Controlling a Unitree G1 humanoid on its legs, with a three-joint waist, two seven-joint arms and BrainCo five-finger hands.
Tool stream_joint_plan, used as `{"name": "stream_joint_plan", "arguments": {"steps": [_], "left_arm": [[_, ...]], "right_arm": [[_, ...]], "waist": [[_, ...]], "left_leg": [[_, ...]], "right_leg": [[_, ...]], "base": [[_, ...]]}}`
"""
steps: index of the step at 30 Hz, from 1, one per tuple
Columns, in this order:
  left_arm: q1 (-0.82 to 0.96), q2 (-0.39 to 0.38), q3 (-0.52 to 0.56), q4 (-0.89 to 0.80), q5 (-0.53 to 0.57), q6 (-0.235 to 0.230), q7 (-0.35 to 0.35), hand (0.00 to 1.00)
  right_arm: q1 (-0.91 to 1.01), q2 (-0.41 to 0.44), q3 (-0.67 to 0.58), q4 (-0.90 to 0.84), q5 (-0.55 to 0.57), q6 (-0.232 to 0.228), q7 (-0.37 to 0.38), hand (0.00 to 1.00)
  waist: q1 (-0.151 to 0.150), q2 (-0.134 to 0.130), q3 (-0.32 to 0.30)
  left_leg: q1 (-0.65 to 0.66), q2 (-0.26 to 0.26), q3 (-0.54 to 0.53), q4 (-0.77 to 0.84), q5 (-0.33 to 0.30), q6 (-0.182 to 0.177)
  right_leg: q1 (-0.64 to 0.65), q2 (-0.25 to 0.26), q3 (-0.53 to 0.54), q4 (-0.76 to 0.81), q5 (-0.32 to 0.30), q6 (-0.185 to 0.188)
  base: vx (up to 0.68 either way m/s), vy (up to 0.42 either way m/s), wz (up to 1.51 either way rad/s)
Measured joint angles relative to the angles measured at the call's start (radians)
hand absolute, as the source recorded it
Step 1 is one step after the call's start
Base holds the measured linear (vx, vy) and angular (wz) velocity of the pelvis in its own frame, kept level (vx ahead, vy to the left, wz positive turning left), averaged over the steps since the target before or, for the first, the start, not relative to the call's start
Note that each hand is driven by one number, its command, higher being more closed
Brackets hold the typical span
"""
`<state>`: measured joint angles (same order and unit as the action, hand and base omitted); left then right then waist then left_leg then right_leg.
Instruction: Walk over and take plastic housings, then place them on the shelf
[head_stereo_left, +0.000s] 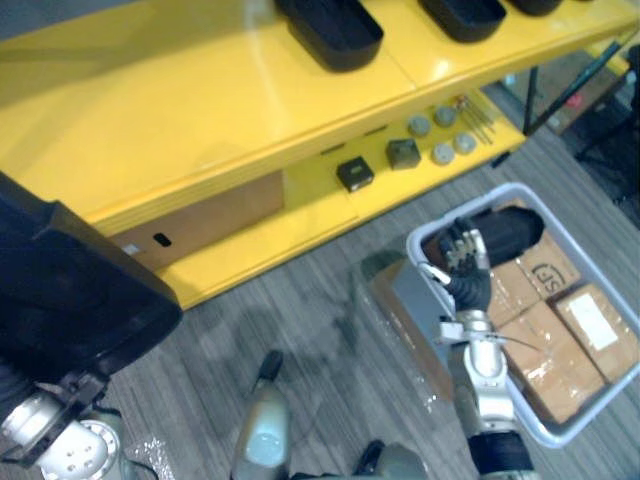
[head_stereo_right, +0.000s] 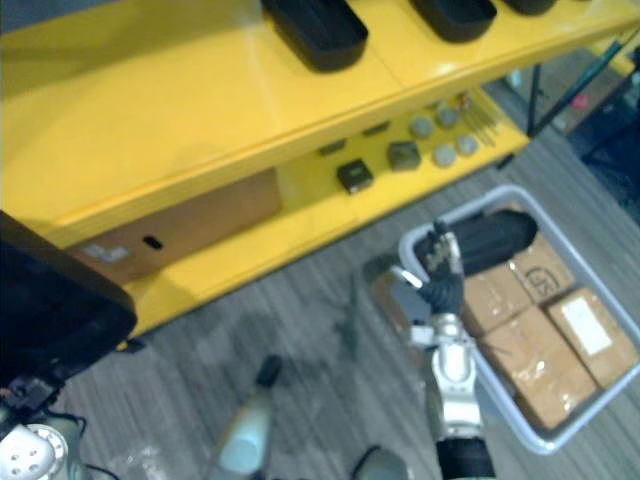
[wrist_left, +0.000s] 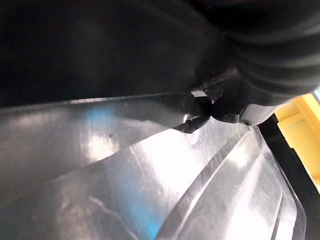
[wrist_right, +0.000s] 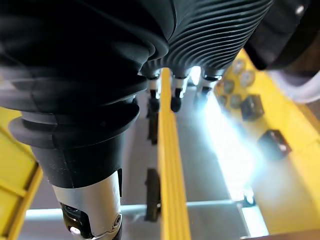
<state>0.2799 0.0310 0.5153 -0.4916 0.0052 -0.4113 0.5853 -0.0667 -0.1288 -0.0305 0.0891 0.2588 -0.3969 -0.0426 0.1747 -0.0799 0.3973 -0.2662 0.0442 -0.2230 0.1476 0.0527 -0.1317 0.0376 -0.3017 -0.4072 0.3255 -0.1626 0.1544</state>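
A large black plastic housing (head_stereo_left: 70, 290) fills the lower left, carried on my left arm; up close its glossy black wall (wrist_left: 150, 190) lies right against my left hand (wrist_left: 270, 60), whose fingers are hidden by it. My right hand (head_stereo_left: 466, 262) is raised over the near rim of a grey bin (head_stereo_left: 580, 425), fingers relaxed and holding nothing. Another black housing (head_stereo_left: 512, 232) lies in that bin just beyond the hand. Several more black housings (head_stereo_left: 330, 30) (head_stereo_left: 462, 15) rest on the top board of the yellow shelf (head_stereo_left: 180, 110).
Cardboard boxes (head_stereo_left: 560, 360) pack the bin. The shelf's lower board holds a small black block (head_stereo_left: 354, 174), a dark cube (head_stereo_left: 403, 153) and several grey round parts (head_stereo_left: 442, 152). A brown cardboard panel (head_stereo_left: 210, 225) stands under the top board. Striped grey carpet (head_stereo_left: 320, 310) lies between me and the shelf.
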Motion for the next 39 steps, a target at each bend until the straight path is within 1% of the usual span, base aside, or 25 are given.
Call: {"name": "stream_joint_plan", "arguments": {"steps": [1, 4, 6, 8, 12, 14, 17, 18, 20, 21, 22, 23, 24, 25, 27, 28, 30, 31, 32, 34, 35, 36, 37, 38, 39], "left_arm": [[-0.014, 0.001, -0.016, 0.001, 0.003, 0.000, 0.002, 1.00], [-0.023, 0.001, -0.027, 0.012, 0.010, 0.000, 0.002, 1.00], [-0.022, 0.001, -0.027, 0.020, 0.011, 0.000, 0.002, 1.00], [-0.007, 0.001, -0.026, 0.025, 0.012, 0.001, 0.006, 1.00], [0.002, 0.001, -0.024, 0.026, 0.013, 0.001, 0.031, 1.00], [0.005, 0.001, -0.021, 0.026, 0.015, 0.001, 0.031, 1.00], [0.023, 0.001, -0.001, 0.024, 0.046, 0.001, 0.023, 1.00], [0.037, 0.000, 0.003, 0.023, 0.051, -0.002, 0.019, 1.00], [0.045, 0.001, 0.017, 0.023, 0.063, -0.004, 0.017, 1.00], [0.050, 0.000, 0.031, 0.023, 0.074, -0.005, 0.017, 1.00], [0.066, 0.001, 0.035, 0.016, 0.074, -0.012, 0.018, 1.00], [0.081, 0.003, 0.035, 0.010, 0.075, -0.015, 0.019, 1.00], [0.082, 0.013, 0.035, 0.009, 0.075, -0.017, 0.019, 1.00], [0.053, 0.028, 0.035, 0.010, 0.071, -0.015, 0.022, 1.00], [0.019, 0.038, 0.038, 0.010, 0.071, -0.011, 0.024, 1.00], [-0.013, 0.042, 0.033, 0.010, 0.072, 0.012, 0.025, 1.00], [-0.040, 0.042, 0.016, 0.012, 0.070, 0.027, 0.025, 1.00], [-0.067, 0.042, 0.006, 0.012, 0.070, 0.038, 0.023, 1.00], [-0.091, 0.045, -0.005, 0.017, 0.068, 0.045, 0.022, 1.00], [-0.111, 0.052, -0.034, 0.020, 0.037, 0.047, 0.014, 1.00], [-0.116, 0.054, -0.045, 0.020, 0.034, 0.048, 0.009, 1.00], [-0.116, 0.062, -0.062, 0.020, 0.034, 0.051, -0.002, 1.00], [-0.102, 0.058, -0.081, 0.012, 0.040, 0.056, -0.008, 1.00], [-0.085, 0.055, -0.092, 0.000, 0.041, 0.059, -0.010, 1.00], [-0.040, 0.053, -0.108, -0.025, 0.040, 0.062, -0.019, 1.00]], "right_arm": [[0.015, -0.001, -0.007, -0.014, 0.000, -0.007, 0.000, 0.00], [0.035, -0.002, -0.007, -0.029, 0.001, -0.022, 0.006, 0.00], [0.042, -0.002, -0.007, -0.039, -0.001, -0.035, 0.012, 0.00], [0.032, -0.002, -0.005, -0.039, -0.037, -0.042, 0.021, 0.00], [-0.008, -0.002, -0.005, -0.035, -0.049, -0.042, 0.020, 0.00], [-0.024, -0.002, -0.005, -0.028, -0.054, -0.042, 0.015, 0.00], [-0.025, 0.004, -0.005, -0.019, -0.057, -0.042, -0.006, 0.00], [-0.024, 0.008, -0.004, -0.008, -0.055, -0.042, -0.016, 0.00], [-0.010, 0.020, -0.003, -0.002, -0.038, -0.042, -0.029, 0.00], [-0.006, 0.033, -0.004, -0.001, -0.037, -0.043, -0.040, 0.00], [-0.004, 0.039, -0.004, 0.000, -0.038, -0.043, -0.048, 0.00], [-0.002, 0.040, -0.004, 0.001, -0.038, -0.044, -0.050, 0.00], [0.000, 0.046, -0.004, 0.009, -0.038, -0.044, -0.051, 0.00], [-0.010, 0.044, -0.004, 0.019, -0.039, -0.043, -0.040, 0.00], [-0.033, 0.041, -0.009, 0.022, -0.039, -0.043, -0.038, 0.00], [-0.044, 0.032, -0.021, 0.019, -0.038, -0.042, -0.028, 0.00], [-0.031, 0.019, -0.038, 0.002, -0.038, -0.039, -0.024, 0.00], [-0.008, 0.011, -0.060, -0.021, -0.039, -0.038, -0.026, 0.00], [0.021, 0.010, -0.080, -0.047, -0.038, -0.037, -0.029, 0.00], [0.069, 0.010, -0.098, -0.104, -0.038, -0.033, -0.043, 0.00], [0.085, 0.010, -0.103, -0.131, -0.038, -0.031, -0.046, 0.00], [0.105, 0.010, -0.106, -0.168, -0.041, -0.029, -0.048, 0.00], [0.105, 0.005, -0.113, -0.191, -0.040, -0.029, -0.047, 0.00], [0.105, 0.000, -0.119, -0.206, -0.040, -0.029, -0.047, 0.00], [0.104, -0.007, -0.130, -0.239, -0.040, -0.030, -0.051, 0.00]], "waist": [[-0.002, 0.003, 0.003], [-0.010, 0.005, 0.005], [-0.014, 0.014, 0.011], [-0.011, 0.019, 0.014], [0.002, 0.030, 0.021], [0.007, 0.031, 0.021], [0.019, 0.029, 0.023], [0.022, 0.032, 0.024], [0.025, 0.032, 0.023], [0.028, 0.023, 0.020], [0.027, 0.026, 0.014], [0.030, 0.034, 0.009], [0.030, 0.028, 0.005], [0.024, 0.027, 0.001], [0.014, 0.028, -0.002], [-0.008, 0.037, -0.001], [-0.024, 0.054, -0.012], [-0.042, 0.057, -0.021], [-0.061, 0.074, -0.022], [-0.082, 0.066, -0.037], [-0.082, 0.061, -0.039], [-0.081, 0.044, -0.047], [-0.097, 0.051, -0.050], [-0.101, 0.067, -0.055], [-0.099, 0.087, -0.072]], "left_leg": [[-0.007, 0.000, -0.005, 0.000, 0.004, -0.004], [-0.013, -0.001, -0.032, -0.005, 0.018, -0.015], [-0.011, -0.001, -0.051, -0.006, 0.024, -0.021], [-0.011, -0.001, -0.059, -0.017, 0.037, -0.021], [-0.011, -0.005, -0.061, -0.016, 0.042, -0.020], [-0.014, -0.017, -0.065, 0.008, 0.031, -0.015], [-0.018, -0.050, -0.061, 0.121, -0.041, -0.004], [-0.024, -0.054, -0.060, 0.181, -0.084, -0.001], [-0.032, -0.046, -0.055, 0.212, -0.105, 0.006], [-0.040, -0.039, -0.028, 0.230, -0.118, 0.024], [-0.077, -0.035, 0.027, 0.348, -0.178, 0.096], [-0.076, -0.029, 0.035, 0.361, -0.206, 0.080], [-0.076, -0.030, 0.034, 0.360, -0.212, 0.086], [-0.070, -0.028, 0.018, 0.317, -0.204, 0.105], [-0.054, -0.024, 0.001, 0.278, -0.199, 0.112], [-0.033, -0.027, -0.012, 0.260, -0.191, 0.118], [-0.028, -0.030, -0.025, 0.258, -0.191, 0.118], [-0.018, -0.039, -0.061, 0.252, -0.189, 0.114], [-0.010, -0.045, -0.101, 0.237, -0.185, 0.105], [-0.009, -0.062, -0.151, 0.239, -0.196, 0.080], [-0.011, -0.067, -0.152, 0.247, -0.202, 0.072], [-0.013, -0.073, -0.130, 0.252, -0.212, 0.057], [-0.019, -0.041, -0.086, 0.289, -0.221, 0.069], [-0.032, -0.014, -0.056, 0.328, -0.228, 0.080], [-0.030, 0.021, -0.041, 0.317, -0.237, 0.038]], "right_leg": [[0.002, 0.003, -0.001, -0.006, -0.019, -0.004], [0.011, 0.014, -0.005, -0.003, -0.057, 0.011], [0.022, 0.022, -0.007, 0.001, -0.070, 0.003], [0.019, 0.023, -0.006, 0.013, -0.085, 0.011], [0.024, 0.022, -0.006, 0.012, -0.096, 0.007], [0.042, 0.017, -0.015, 0.011, -0.101, 0.007], [0.109, -0.001, -0.039, 0.015, -0.103, 0.001], [0.113, -0.006, -0.032, 0.067, -0.091, -0.011], [0.058, -0.019, 0.001, 0.200, -0.052, -0.074], [0.010, -0.030, 0.049, 0.262, -0.011, -0.121], [-0.005, -0.024, 0.089, 0.291, 0.021, -0.117], [-0.011, -0.024, 0.095, 0.315, 0.034, -0.120], [-0.037, -0.031, 0.121, 0.341, 0.054, -0.136], [-0.069, 0.003, 0.148, 0.283, -0.073, -0.075], [-0.101, 0.062, 0.180, 0.200, -0.121, -0.076], [-0.123, 0.110, 0.239, 0.132, -0.129, -0.073], [-0.154, 0.148, 0.311, 0.090, -0.127, -0.072], [-0.166, 0.175, 0.367, 0.063, -0.125, -0.075], [-0.175, 0.200, 0.423, 0.041, -0.119, -0.085], [-0.165, 0.222, 0.495, 0.018, -0.115, -0.093], [-0.155, 0.220, 0.499, 0.010, -0.117, -0.094], [-0.134, 0.214, 0.492, 0.004, -0.093, -0.054], [-0.125, 0.210, 0.438, 0.045, -0.080, -0.056], [-0.120, 0.222, 0.406, 0.071, -0.098, -0.064], [-0.117, 0.240, 0.369, 0.120, -0.132, -0.073]], "base": [[-0.12, -0.095, 0.11], [-0.09, -0.094, 0.23], [-0.05, -0.061, 0.26], [-0.06, -0.045, 0.18], [-0.04, -0.013, 0.06], [0.00, 0.009, 0.17], [0.03, 0.055, 0.21], [0.02, 0.090, 0.22], [0.00, 0.103, 0.28], [0.07, 0.169, 0.09], [0.10, 0.204, -0.03], [0.12, 0.201, -0.09], [0.11, 0.158, 0.01], [0.10, 0.128, 0.04], [0.08, 0.108, 0.04], [0.06, 0.097, 0.11], [0.07, 0.058, 0.33], [0.08, -0.025, 0.81], [0.06, -0.043, 0.95], [0.09, -0.139, 1.03], [0.12, -0.282, 1.17], [0.08, -0.337, 1.25], [0.06, -0.354, 1.24], [0.08, -0.348, 1.12], [0.12, -0.311, 0.76]]}}
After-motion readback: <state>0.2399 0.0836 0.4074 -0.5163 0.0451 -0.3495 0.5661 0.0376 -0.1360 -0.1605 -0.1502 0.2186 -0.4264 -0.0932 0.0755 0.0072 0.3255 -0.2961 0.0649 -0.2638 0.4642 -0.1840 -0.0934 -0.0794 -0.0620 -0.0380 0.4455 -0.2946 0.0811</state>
